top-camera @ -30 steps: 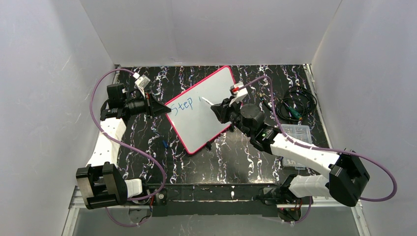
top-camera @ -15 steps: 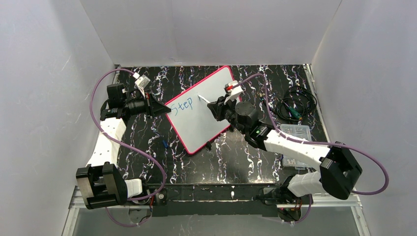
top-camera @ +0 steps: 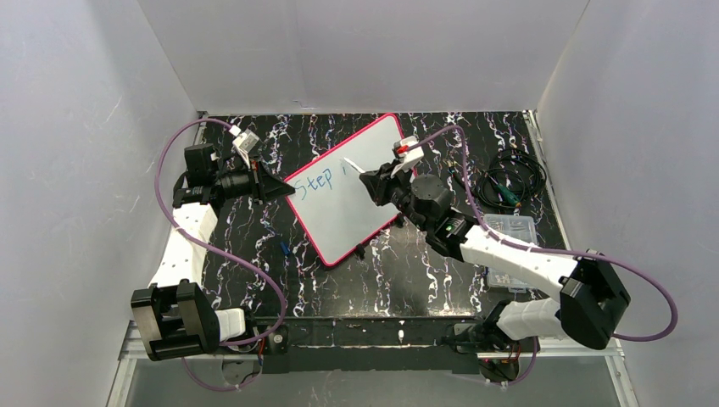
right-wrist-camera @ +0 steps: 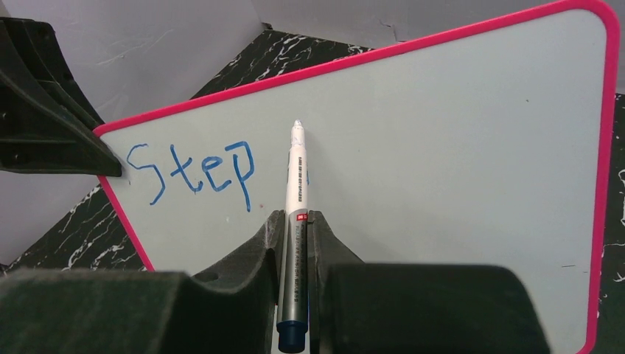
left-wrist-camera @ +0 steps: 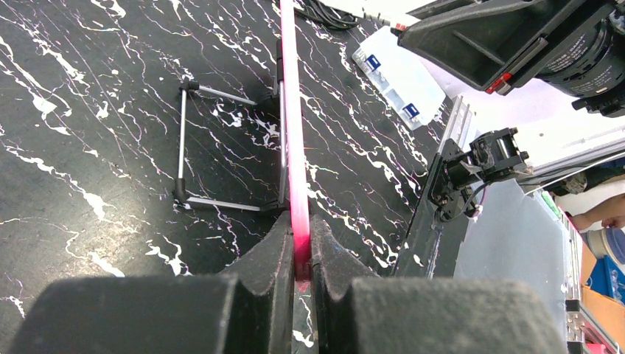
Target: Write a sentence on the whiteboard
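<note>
The whiteboard (top-camera: 352,182) with its pink-red frame stands tilted on the black marbled table; it also shows in the right wrist view (right-wrist-camera: 442,147). The blue word "Step" (top-camera: 319,180) is on its upper left, also in the right wrist view (right-wrist-camera: 193,171); a short blue stroke lies right of it. My left gripper (top-camera: 288,188) is shut on the board's left frame edge (left-wrist-camera: 297,169). My right gripper (top-camera: 379,181) is shut on a white marker pen (right-wrist-camera: 296,214), its tip at the board just right of "Step".
A wire stand (left-wrist-camera: 221,147) props the board from behind. A clear plastic parts box (top-camera: 511,237) and a coil of black cable (top-camera: 509,182) lie at the right. A small blue cap (top-camera: 285,248) lies on the table left of the board's lower corner.
My right gripper with the pen has shifted slightly over the board right of "Step". The left gripper and the board have not moved.
</note>
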{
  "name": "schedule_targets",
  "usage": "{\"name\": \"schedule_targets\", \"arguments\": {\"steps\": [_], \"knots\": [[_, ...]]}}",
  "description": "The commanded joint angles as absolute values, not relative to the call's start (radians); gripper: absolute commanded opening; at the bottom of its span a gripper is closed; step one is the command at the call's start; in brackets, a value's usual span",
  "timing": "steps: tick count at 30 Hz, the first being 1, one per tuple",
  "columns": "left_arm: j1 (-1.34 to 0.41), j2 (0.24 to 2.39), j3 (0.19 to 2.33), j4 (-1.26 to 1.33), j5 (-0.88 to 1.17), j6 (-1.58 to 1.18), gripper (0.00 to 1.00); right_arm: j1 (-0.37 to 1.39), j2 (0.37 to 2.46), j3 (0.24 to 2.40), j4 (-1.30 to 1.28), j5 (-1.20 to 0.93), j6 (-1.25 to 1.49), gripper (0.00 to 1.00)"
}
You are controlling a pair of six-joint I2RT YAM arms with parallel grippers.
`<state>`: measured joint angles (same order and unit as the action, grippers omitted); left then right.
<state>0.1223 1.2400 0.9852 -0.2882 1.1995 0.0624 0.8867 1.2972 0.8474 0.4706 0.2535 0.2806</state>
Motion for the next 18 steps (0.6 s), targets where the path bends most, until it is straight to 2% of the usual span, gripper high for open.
{"name": "schedule_targets", "arguments": {"steps": [1,18], "knots": [[0.098,1.238,0.997,-0.342,1.262,0.101,0.0,0.893,1.276,0.86,0.5,0.304,0.261,0.01],[0.1,1.236,1.0,-0.342,1.262,0.101,0.0,0.893,1.315,0.852,0.462,0.28,0.282,0.01]]}}
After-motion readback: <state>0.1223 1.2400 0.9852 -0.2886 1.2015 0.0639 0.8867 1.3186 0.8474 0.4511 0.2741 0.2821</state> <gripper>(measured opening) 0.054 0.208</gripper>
